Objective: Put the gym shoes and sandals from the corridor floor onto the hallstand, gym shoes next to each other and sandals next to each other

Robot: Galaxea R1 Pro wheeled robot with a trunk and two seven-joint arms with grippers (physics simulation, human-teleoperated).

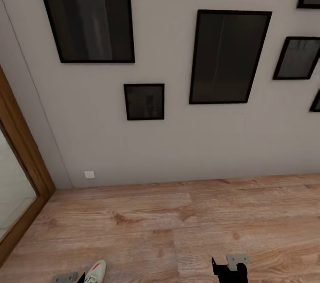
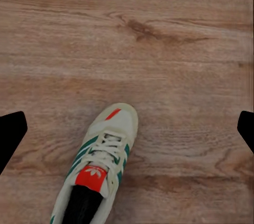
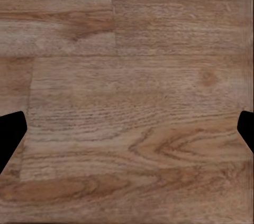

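One gym shoe (image 2: 100,166) lies on the corridor floor (image 2: 159,49) beneath the left gripper (image 2: 127,129), fingers spread wide and empty; the right gripper (image 3: 127,129) hangs equally open over bare planks

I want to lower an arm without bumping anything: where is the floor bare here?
The wood-plank floor lies bare from the wall down to the right gripper, with bare planks below that open gripper. The one crowded spot is at the head view's lower left, where a gym shoe lies under the open left gripper.
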